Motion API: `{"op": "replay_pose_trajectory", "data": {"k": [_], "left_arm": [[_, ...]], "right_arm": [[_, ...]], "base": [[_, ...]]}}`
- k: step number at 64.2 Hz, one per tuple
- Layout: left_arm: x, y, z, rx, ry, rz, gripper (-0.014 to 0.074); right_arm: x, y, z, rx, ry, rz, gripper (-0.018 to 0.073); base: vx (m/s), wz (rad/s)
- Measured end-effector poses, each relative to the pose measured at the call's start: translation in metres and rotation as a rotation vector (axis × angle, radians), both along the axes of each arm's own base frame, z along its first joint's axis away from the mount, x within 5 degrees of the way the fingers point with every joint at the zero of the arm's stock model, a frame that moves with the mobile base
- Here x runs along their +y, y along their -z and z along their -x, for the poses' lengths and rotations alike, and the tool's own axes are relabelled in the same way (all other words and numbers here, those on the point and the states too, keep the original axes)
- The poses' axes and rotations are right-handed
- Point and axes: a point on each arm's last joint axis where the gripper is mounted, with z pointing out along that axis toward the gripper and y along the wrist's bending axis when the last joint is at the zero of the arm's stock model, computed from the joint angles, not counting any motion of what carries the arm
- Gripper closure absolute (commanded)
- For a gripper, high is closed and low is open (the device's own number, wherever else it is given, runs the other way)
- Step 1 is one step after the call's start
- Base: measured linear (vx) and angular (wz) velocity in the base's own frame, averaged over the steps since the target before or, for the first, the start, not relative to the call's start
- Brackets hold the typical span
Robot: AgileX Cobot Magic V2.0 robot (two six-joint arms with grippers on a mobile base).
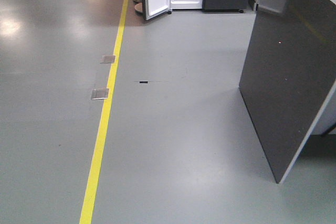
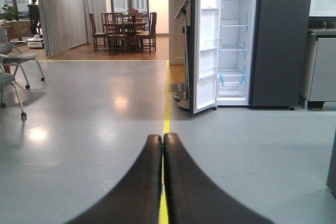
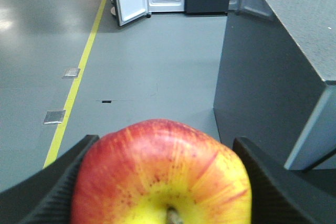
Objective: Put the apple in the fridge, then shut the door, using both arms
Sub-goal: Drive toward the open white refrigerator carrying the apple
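right gripper (image 3: 165,142): fingers clamp apple (image 3: 163,177) | left gripper (image 2: 162,139): fingers pressed together, empty | fridge (image 2: 233,40) far ahead, door (image 2: 206,51) open

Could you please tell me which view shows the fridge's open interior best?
The left wrist view: the fridge stands head-on and largest, shelves and bins plain. The front view cuts off its top; the right wrist view shows it small and also cropped.
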Motion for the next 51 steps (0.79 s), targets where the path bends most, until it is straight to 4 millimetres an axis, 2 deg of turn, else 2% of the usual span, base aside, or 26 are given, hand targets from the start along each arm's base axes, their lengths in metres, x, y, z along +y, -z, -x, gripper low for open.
{"op": "replay_pose_trajectory", "data": {"k": [51], "left_arm": [[-0.0003,0.0000,0.0000,0.000,0.004,0.000,0.0602]], "right_arm": [[0.0000,0.0000,0.0000,0.000,0.000,0.000,0.0568]], "base": [[0.20,0.06]]}}
